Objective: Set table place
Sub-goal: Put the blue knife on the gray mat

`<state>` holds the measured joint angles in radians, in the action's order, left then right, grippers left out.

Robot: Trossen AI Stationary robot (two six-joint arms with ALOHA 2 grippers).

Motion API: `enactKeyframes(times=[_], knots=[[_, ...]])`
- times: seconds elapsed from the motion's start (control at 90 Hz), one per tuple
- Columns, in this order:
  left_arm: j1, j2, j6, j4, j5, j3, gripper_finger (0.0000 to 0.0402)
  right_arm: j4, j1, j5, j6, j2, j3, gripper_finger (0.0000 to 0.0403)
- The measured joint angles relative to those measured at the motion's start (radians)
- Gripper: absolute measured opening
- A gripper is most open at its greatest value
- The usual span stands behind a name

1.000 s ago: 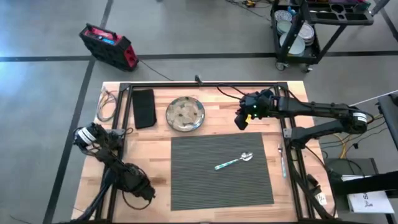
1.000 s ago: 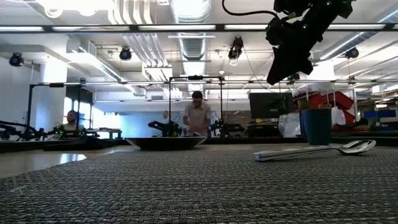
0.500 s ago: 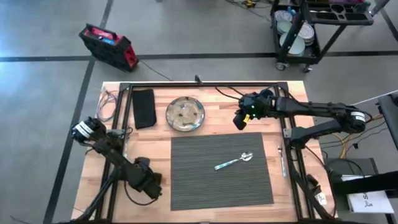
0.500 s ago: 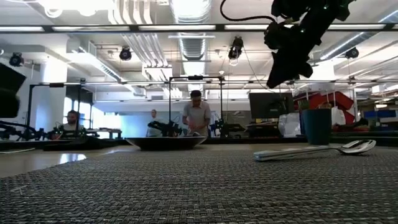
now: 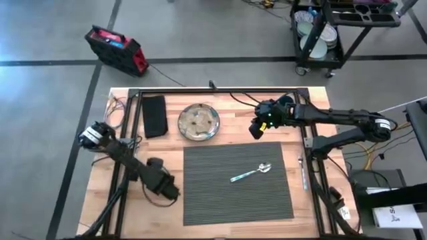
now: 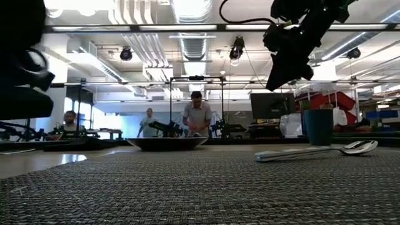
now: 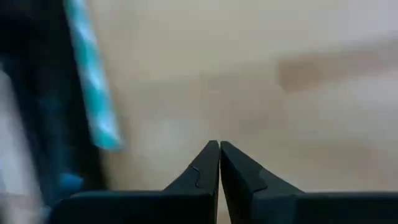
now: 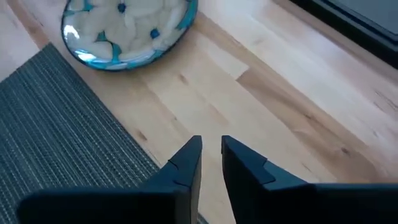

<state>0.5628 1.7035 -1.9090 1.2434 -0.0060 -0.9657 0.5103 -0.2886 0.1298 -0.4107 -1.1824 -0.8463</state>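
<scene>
Two arms work over a light wooden desk [image 5: 320, 200] ringed by a black tube frame [image 5: 220, 91]. Nearest the low camera lies the ribbed grey placemat [image 5: 237, 200], spread flat across the desk's front middle, wide and mostly bare. A spoon [image 5: 250, 173] with a teal handle rests on the mat right of its centre, bowl toward the right arm. The left gripper [image 5: 171, 192] sits low beside the mat's left edge, over bare wood, its fingers [image 7: 205, 168] pressed together on nothing. Beyond the mat's far edge, the right gripper [image 5: 255, 131] hangs above bare wood near the mat's far right corner, fingers [image 8: 186, 162] a narrow gap apart, empty. Left of it a patterned plate [image 5: 199, 122] sits on the wood, with a black napkin [image 5: 154, 115] further left. Behind the desk, the low view shows a dark blue cup [image 6: 319, 127], other workstations, and people [image 6: 198, 115] under ceiling lights. A red case [image 5: 115, 48] lies on the floor; a cart [image 5: 333, 27] holds dishes.
</scene>
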Motion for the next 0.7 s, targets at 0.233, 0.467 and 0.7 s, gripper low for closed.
enactKeyframes(times=[0.233, 0.467, 0.7], knots=[[-0.226, -0.004, 0.375, 0.038, -0.019, 0.04, 0.0, -0.007, 0.0, 0.001, 0.002, 0.0, 0.0, 0.0057], [-0.245, -0.006, 0.628, 0.014, 0.188, 0.125, 0.0, 0.001, 0.0, 0.001, 0.002, 0.0, 0.0, 0.0045], [-0.172, -0.033, 0.7, -0.033, 0.397, 0.201, 0.0, 0.0, 0.0, 0.001, 0.013, 0.0, 0.0, 0.0034]])
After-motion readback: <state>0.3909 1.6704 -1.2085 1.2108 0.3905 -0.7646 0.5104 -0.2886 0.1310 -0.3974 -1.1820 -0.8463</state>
